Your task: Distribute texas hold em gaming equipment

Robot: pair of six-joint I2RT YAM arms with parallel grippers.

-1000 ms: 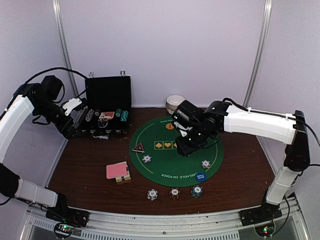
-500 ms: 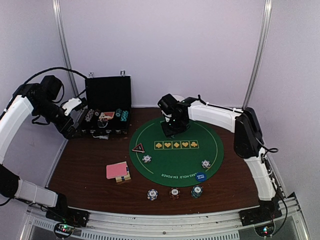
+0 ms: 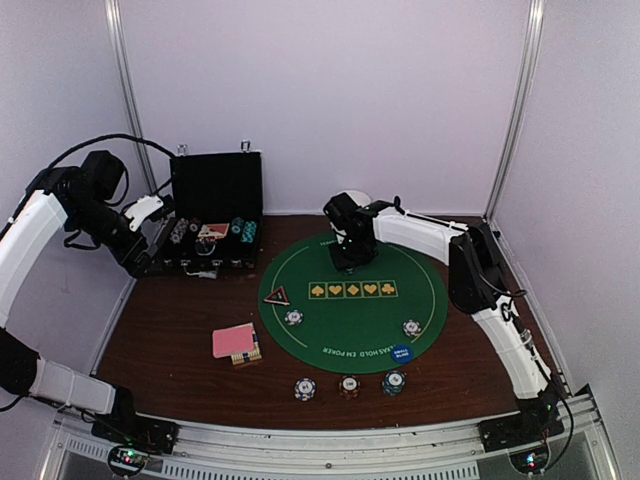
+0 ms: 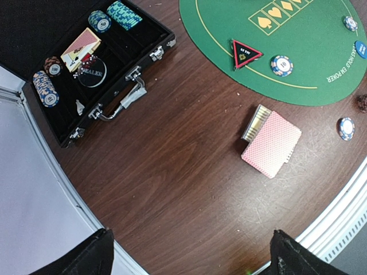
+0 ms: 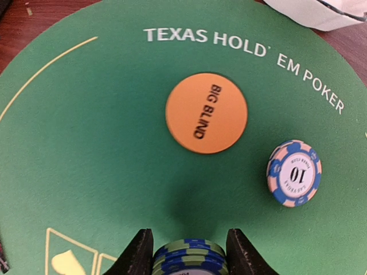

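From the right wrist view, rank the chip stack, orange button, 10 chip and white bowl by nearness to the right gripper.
1. chip stack: held in the right gripper.
2. orange button, centre, and 10 chip, right: too close to call.
3. white bowl: top right corner, off the mat.

Green round mat (image 3: 350,325) sits mid-table (image 3: 170,330). Right gripper (image 3: 350,256) is low over the mat's 12 o'clock edge; how its jaws stand is not readable here. White bowl (image 3: 350,201) is just beyond it.

On the mat:
- red triangular marker (image 3: 277,295) at 9 o'clock
- poker chip (image 3: 293,317) at 8
- second chip (image 3: 412,327) at 4
- blue round button (image 3: 401,353) at 5

Off the mat:
- three chips (image 3: 348,385) in a row past 6 o'clock
- pink-backed card deck (image 3: 234,340) past 8
- black case (image 3: 212,200), lid up, at 10, with the left gripper (image 3: 155,212) at the case's 9 o'clock
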